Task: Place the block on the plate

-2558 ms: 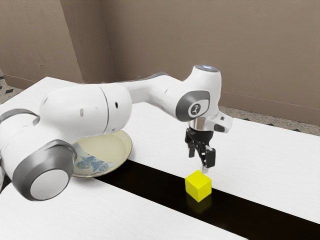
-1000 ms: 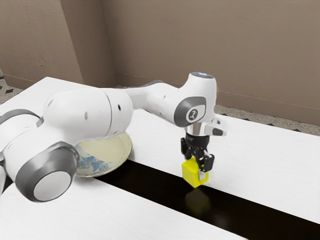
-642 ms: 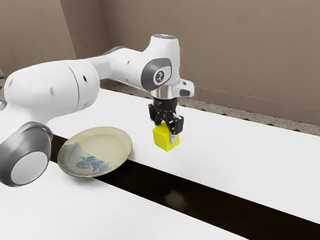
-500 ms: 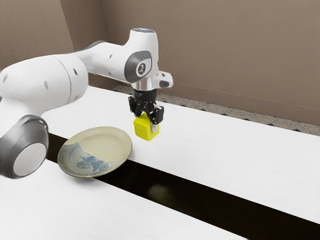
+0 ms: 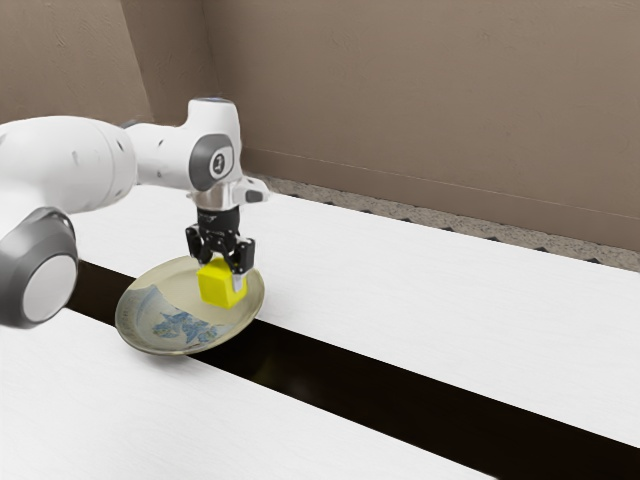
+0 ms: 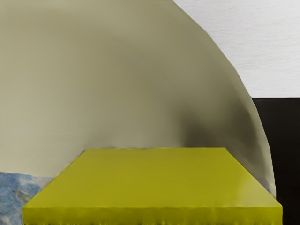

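Observation:
My black gripper (image 5: 222,274) points down over the plate's side in the exterior view, shut on the yellow block (image 5: 221,286) with a finger on each of two sides. Behind the block lies the cream plate (image 5: 160,287) with a blue floral pattern; whether the block touches it I cannot tell. In the wrist view the block (image 6: 154,178) looms large at the lower edge, with the plate's surface (image 6: 93,84) beyond it and a shadow on the plate beside the block.
A glossy black strip (image 5: 400,398) runs across the white table (image 5: 450,290), passing under the plate. The arm comes in from the exterior view's left. A brown wall (image 5: 430,110) rises behind the table.
The gripper closed on the block at the black strip, lifted it and carried it toward the exterior view's left. Since the last earlier frame, both have come lower, over the plate.

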